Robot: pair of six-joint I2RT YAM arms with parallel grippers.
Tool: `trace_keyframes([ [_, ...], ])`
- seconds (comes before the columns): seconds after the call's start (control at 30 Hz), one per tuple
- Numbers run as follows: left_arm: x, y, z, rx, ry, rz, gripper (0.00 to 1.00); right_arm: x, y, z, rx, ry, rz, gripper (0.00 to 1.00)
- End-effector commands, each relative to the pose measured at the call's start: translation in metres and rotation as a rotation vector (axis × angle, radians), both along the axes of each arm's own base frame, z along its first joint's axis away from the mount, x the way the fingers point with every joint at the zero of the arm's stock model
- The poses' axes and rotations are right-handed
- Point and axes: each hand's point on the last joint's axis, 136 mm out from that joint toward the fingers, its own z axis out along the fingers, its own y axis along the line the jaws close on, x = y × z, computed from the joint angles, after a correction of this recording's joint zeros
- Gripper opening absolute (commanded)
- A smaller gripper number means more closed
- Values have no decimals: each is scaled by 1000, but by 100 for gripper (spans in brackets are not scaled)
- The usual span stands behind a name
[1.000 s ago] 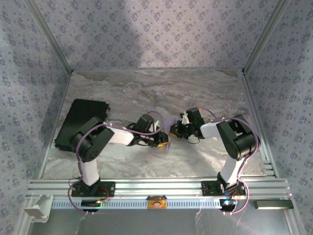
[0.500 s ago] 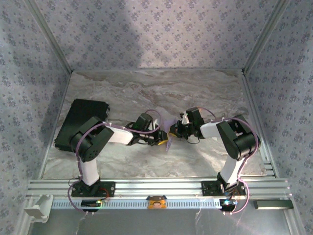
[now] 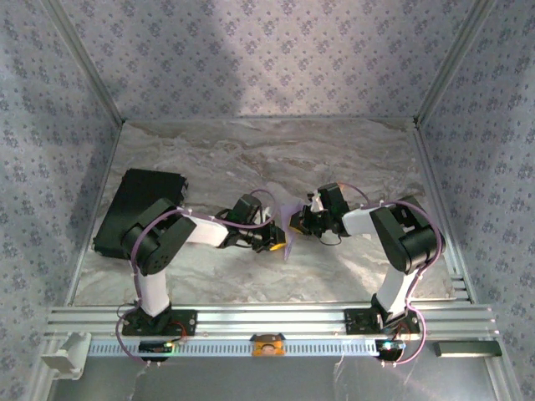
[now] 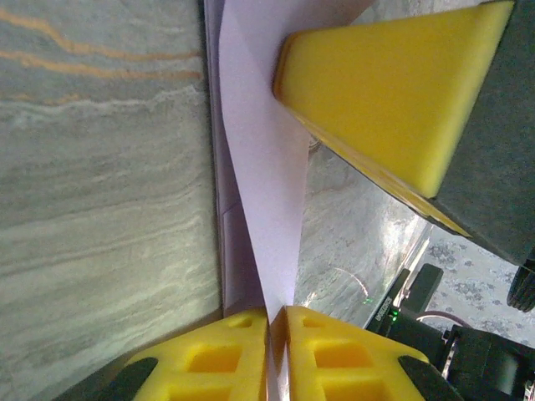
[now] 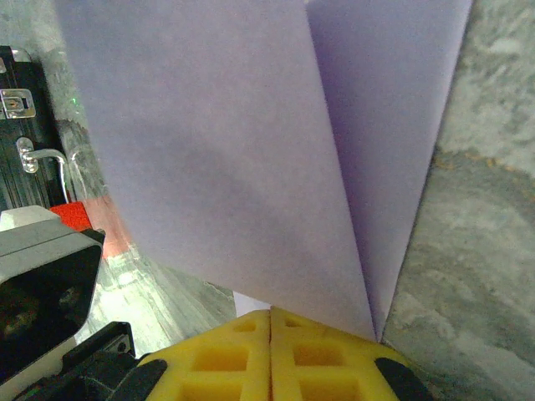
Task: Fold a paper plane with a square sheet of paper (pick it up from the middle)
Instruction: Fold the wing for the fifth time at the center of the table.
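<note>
Two arms meet over the middle of the marble surface (image 3: 351,150) with the square sheet of paper (image 3: 287,234) between them, part-folded with a flap lifted by the left jaws, a thin sliver from above; whether its lower edge touches the surface I cannot tell. Here the left jaws are pinched together on a narrow tip of it, the sheet (image 4: 263,175) running straight out ahead of the yellow pads (image 4: 217,359). Opposite, the right jaws are pressed together too, with no paper between them, pressing on top of the sheet (image 5: 226,150). Long axis runs roughly near-to-far, crosswise to both arms, neither nearer. Next crease likely needs one side to let go and re-grip. Black pad (image 3: 138,209) sits well apart at left
</note>
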Motion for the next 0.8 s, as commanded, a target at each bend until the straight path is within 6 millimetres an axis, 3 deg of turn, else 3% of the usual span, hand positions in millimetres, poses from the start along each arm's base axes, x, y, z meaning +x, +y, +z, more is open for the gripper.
trace_keyframes([
  [0.0,-2,-4,1,-16,22,-29,13,-19,-15,-33,-123,89,-13,9],
  [0.43,-14,-8,-8,-9,48,-82,4,-21,-17,-38,-147,103,-21,9],
  [0.77,-24,-9,-15,41,45,-130,4,-23,-22,-42,-170,112,-33,8],
])
